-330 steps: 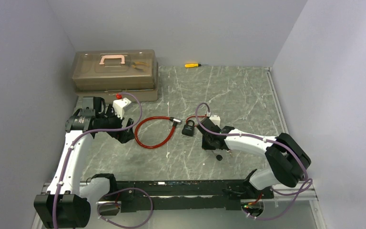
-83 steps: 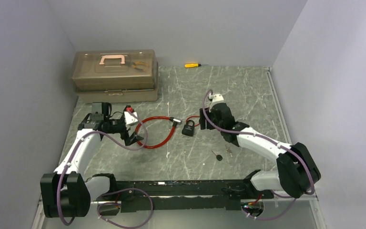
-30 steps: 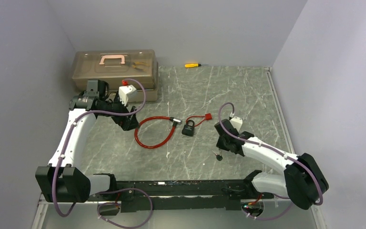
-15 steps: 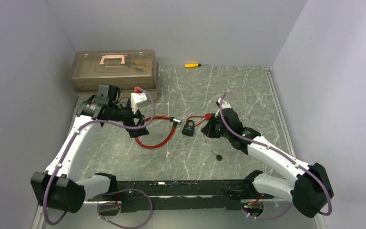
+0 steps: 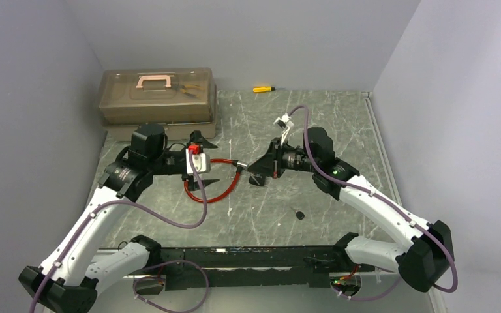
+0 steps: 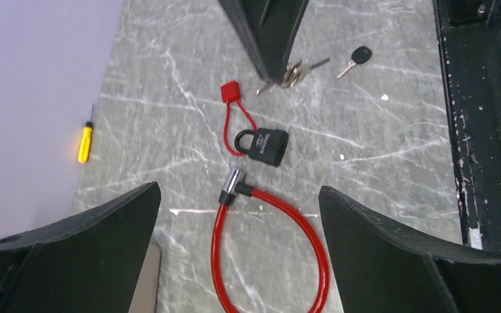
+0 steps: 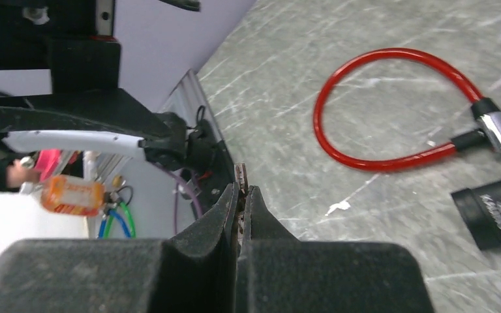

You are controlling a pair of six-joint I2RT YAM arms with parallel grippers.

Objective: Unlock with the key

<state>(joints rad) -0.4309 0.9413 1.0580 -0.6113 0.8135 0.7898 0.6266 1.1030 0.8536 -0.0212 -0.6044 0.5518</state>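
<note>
A black padlock (image 6: 267, 145) with a red cord and tag (image 6: 230, 91) lies on the marble table; it also shows in the top view (image 5: 259, 180) and the right wrist view (image 7: 496, 212). My right gripper (image 5: 262, 167) hovers high above it, shut on a bunch of silver keys (image 6: 293, 68); one blade sticks out between its fingertips (image 7: 240, 175). A black-headed key (image 5: 299, 214) lies loose on the table. My left gripper (image 5: 203, 163) is open above the red cable lock (image 6: 216, 254).
A brown toolbox (image 5: 158, 101) stands at the back left. A yellow screwdriver (image 5: 263, 89) lies by the back wall. The black base rail (image 5: 248, 257) runs along the near edge. The red cable lock (image 5: 212, 189) loops left of the padlock.
My right gripper has lifted from near the black-headed key and moved left over the padlock with the silver keys. My left arm has swung right over the cable lock.
</note>
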